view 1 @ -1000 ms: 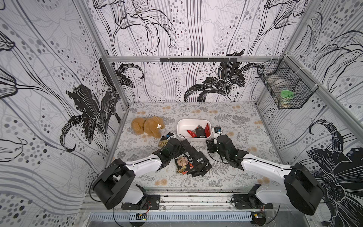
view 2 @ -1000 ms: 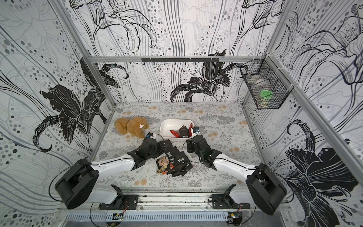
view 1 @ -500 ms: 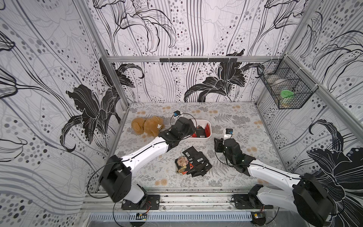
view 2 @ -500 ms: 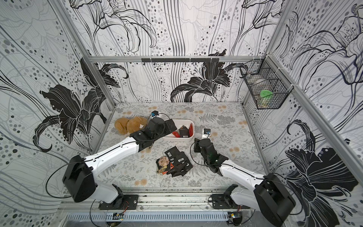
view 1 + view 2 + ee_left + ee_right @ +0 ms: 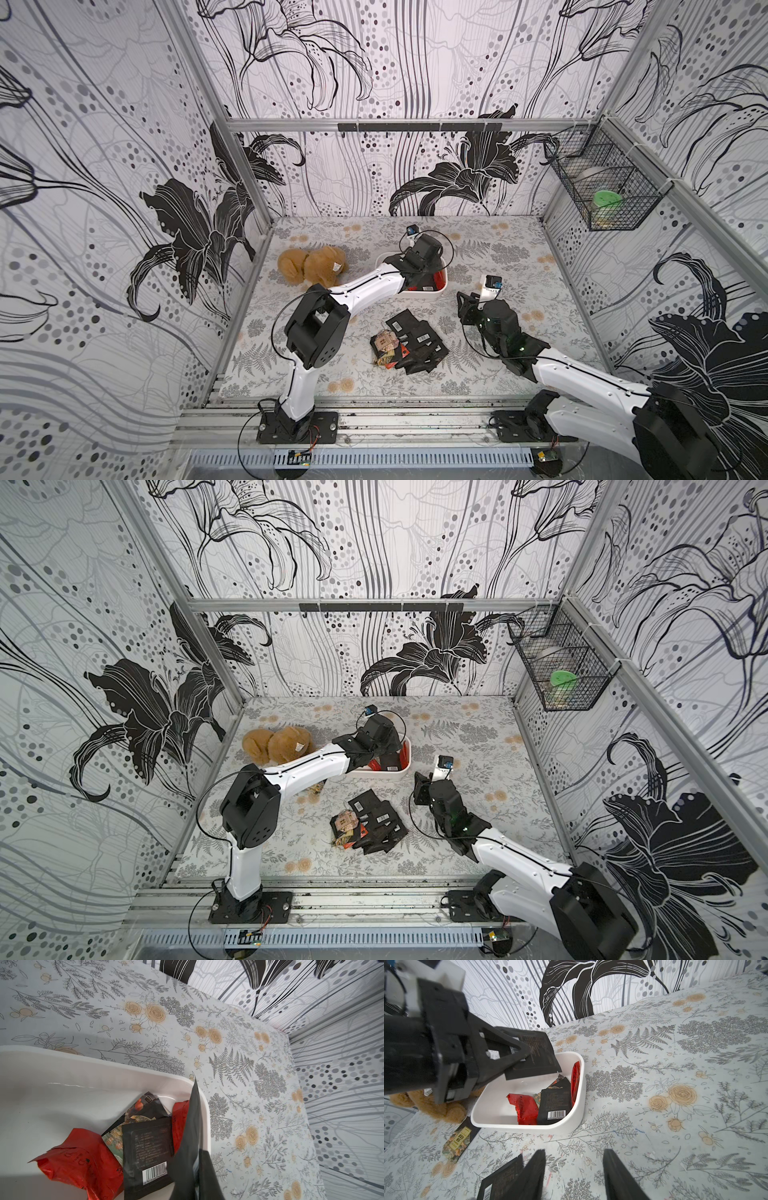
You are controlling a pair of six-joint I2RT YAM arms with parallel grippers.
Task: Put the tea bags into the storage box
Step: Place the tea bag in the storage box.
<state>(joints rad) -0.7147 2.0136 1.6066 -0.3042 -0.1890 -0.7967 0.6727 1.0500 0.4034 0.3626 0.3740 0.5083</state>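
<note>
Spanning the whole scene, the pale floral-printed counter (image 5: 503, 266) carries everything. Toward its back the white rounded plastic storage box (image 5: 529, 1127) is set, and several red and black tea bags (image 5: 552, 1103) are found lying inside it. A loose heap of black barcode-labelled sachets (image 5: 415, 345) is spread on the counter in front of the box. The left gripper (image 5: 526, 1052) is clamped on one edge of a flat black square sachet (image 5: 542, 1053), which is held just above the box's open top. The right gripper (image 5: 574, 1169) is poised near the heap, jaws parted, with nothing between them. One patterned stray sachet (image 5: 457, 1140) is seen just beside the box. The sachets are judged light, thin, crinkly and slippery; an exposed corner or edge is best pinched, since a flat face offers no purchase.
</note>
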